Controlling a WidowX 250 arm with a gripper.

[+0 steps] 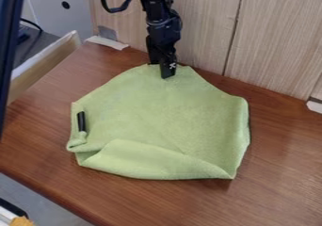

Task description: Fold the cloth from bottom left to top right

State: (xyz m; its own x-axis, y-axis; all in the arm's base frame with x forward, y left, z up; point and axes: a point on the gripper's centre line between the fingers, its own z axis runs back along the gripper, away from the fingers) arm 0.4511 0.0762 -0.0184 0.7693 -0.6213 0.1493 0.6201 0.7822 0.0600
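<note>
Green cloth [165, 114] — spread flat, lower edge folded over.

1 cloth [160, 114], 1 rod [81, 121], 1 arm [165, 28].

Pale wood-grain panels [277, 41] behind brown wooden tabletop [283, 173]; grey floor [37, 199] lower left.

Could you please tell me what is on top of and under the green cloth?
A small black strip lies on the cloth near its left edge, with the gripper at its far edge. The brown table is underneath; whatever else the cloth might cover is hidden.
</note>
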